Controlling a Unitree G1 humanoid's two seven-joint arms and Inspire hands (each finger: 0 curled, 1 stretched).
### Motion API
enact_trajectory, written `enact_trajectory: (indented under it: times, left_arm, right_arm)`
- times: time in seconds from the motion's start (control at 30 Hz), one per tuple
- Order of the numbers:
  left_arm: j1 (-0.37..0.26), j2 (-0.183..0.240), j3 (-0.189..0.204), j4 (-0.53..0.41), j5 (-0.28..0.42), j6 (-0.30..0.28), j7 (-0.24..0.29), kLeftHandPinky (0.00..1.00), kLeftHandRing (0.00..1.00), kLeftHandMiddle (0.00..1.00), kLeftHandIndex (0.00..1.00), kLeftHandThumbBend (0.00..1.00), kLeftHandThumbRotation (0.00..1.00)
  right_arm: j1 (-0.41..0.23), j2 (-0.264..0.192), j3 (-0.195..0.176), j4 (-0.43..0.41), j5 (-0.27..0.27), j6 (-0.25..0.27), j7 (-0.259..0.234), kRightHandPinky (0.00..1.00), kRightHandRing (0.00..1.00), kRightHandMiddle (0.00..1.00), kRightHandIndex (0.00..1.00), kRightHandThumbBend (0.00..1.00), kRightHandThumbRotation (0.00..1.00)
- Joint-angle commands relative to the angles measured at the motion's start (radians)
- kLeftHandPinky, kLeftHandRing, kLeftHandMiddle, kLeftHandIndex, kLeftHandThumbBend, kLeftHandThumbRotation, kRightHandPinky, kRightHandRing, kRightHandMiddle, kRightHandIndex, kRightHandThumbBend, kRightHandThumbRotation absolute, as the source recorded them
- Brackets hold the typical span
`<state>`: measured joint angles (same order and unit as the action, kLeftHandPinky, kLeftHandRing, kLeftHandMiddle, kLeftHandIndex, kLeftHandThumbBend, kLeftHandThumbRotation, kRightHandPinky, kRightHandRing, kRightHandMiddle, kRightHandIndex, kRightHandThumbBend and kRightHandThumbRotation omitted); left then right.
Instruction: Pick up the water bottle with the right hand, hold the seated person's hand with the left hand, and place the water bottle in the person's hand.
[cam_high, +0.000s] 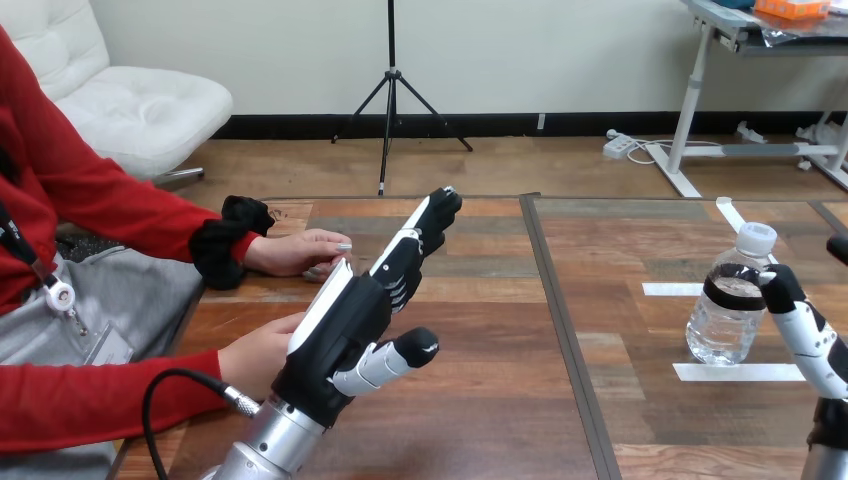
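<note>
Left hand (345, 325): left of the seam (562, 330), raised over the desk (480, 410). Its fingers are straight and angled up toward the seam, with the thumb stuck out. It is spread flat and holds nothing.
The person's nearer hand (255, 355) is further left of the seam, just beside the back of the left hand; can't tell if they touch.
The person's farther hand (300, 252) lies on the desk, also left of the seam and apart from the left hand.
Water bottle (728, 305): right of the seam, upright on the desk with its cap on, base at the near tape strip (745, 372).
Right hand (805, 330): further right of the seam, just beside the water bottle at its dark band. It is mostly open and doesn't grip the bottle.
</note>
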<state>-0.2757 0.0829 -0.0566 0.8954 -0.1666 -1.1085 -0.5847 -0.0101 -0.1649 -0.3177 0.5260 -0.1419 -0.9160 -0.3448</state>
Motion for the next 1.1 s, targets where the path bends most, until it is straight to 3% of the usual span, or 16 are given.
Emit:
enact_trajectory:
  times: [0.0, 0.33, 0.63, 1.07]
  left_arm:
    - [-0.05, -0.001, 0.019, -0.023, -0.019, -0.01, 0.003, 1.0, 1.0, 1.0, 1.0, 1.0, 0.87]
    - [-0.049, 0.005, 0.016, -0.03, -0.032, -0.001, -0.012, 1.0, 1.0, 1.0, 1.0, 1.0, 0.87]
    - [-0.045, 0.007, 0.017, -0.034, -0.031, -0.006, -0.01, 1.0, 1.0, 1.0, 1.0, 1.0, 0.86]
    - [-0.044, 0.013, 0.018, -0.038, -0.047, -0.001, -0.029, 1.0, 1.0, 1.0, 1.0, 1.0, 0.86]
  right_arm:
    - [-0.1, -0.029, 0.0, 0.062, 0.027, 0.006, 0.012, 0.84, 0.95, 0.95, 0.95, 1.0, 0.64]
    - [-0.161, -0.044, 0.005, 0.174, 0.048, 0.072, 0.017, 0.93, 0.98, 0.96, 0.97, 1.0, 0.65]
    - [-0.217, -0.054, 0.008, 0.28, 0.087, 0.103, 0.043, 0.96, 0.99, 0.97, 0.99, 1.0, 0.64]
    - [-0.288, -0.075, 0.016, 0.427, 0.085, 0.122, 0.039, 0.97, 0.99, 0.98, 1.0, 1.0, 0.65]
